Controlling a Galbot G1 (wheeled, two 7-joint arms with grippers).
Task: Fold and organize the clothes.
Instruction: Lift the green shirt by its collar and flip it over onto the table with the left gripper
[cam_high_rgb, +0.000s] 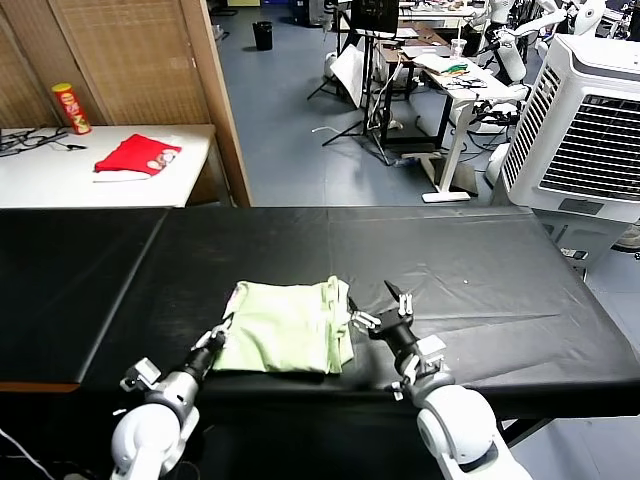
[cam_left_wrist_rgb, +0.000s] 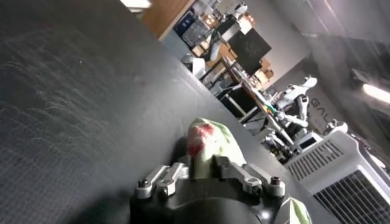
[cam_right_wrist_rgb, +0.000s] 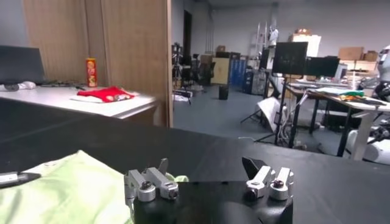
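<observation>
Thin pale-green T-shirt (cam_high_rgb: 285, 327) lies folded, rectangular.

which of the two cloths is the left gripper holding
The pale green T-shirt on the black table, pinched at its edge by the left gripper; the red cloth lies on the white table.

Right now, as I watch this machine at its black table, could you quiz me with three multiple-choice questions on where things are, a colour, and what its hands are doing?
1. Where does the T-shirt lie?
A. near edge of the black table
B. on the white side table
C. on the floor

2. What colour is the cloth on the white side table?
A. blue
B. red
C. yellow

3. What is the left gripper doing?
A. hanging open, high above the table
B. shut on the T-shirt's edge
C. holding a can

Answers: 1 A, the shirt lies between both arms at the near edge. 2 B, it is bright red. 3 B, its fingers pinch green fabric, while the right gripper stands open beside the shirt.
</observation>
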